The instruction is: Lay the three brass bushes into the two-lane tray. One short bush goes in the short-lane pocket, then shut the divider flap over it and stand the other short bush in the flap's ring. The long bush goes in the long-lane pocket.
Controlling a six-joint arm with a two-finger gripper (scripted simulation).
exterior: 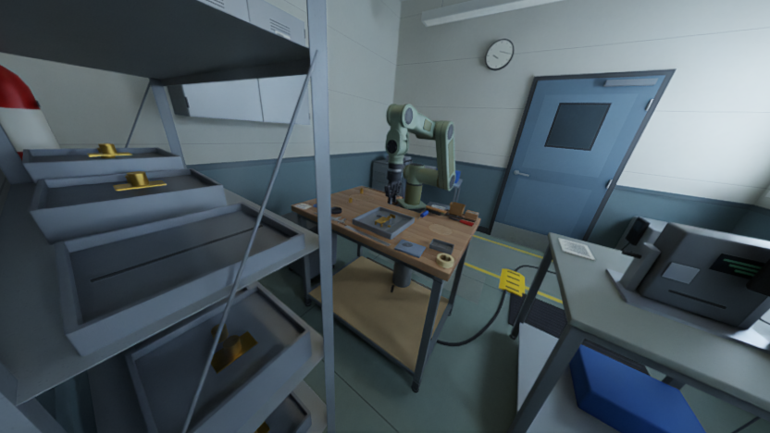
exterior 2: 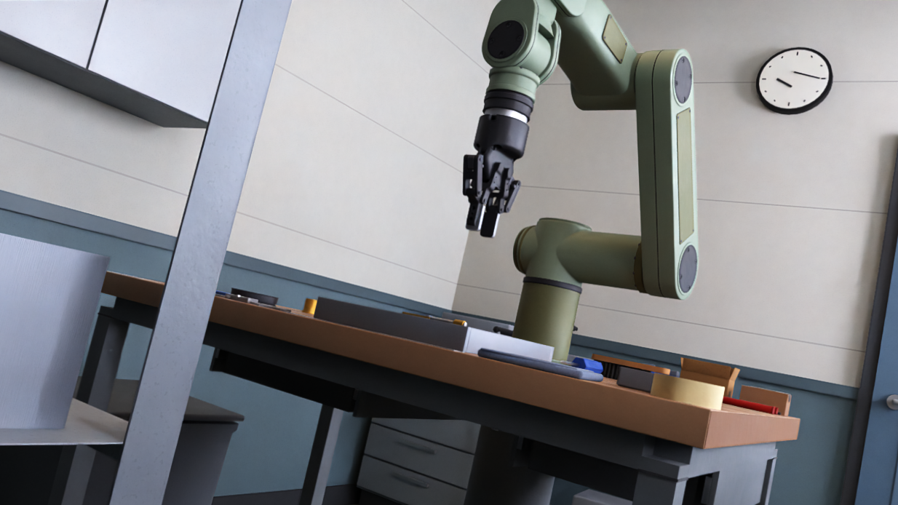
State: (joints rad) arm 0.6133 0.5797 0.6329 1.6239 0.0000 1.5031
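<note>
The grey two-lane tray (exterior: 384,221) lies in the middle of the wooden bench, with a brass piece (exterior: 384,219) inside it; from the low side camera it shows only as a dark and white slab (exterior 2: 433,333). My gripper (exterior 2: 485,227) hangs well above the bench behind the tray, near the arm's base, open and holding nothing. A short brass bush (exterior 2: 309,306) stands on the bench at the tray's far left end. Another small brass piece (exterior: 362,190) sits near the bench's back edge. I cannot pick out the long bush for certain.
The arm's green base (exterior 2: 546,301) stands behind the tray. A tape roll (exterior 2: 687,390), a cardboard box (exterior 2: 709,369), a blue item (exterior 2: 588,363) and dark pads crowd the bench's right end. A shelf post (exterior 2: 194,251) blocks part of the left side.
</note>
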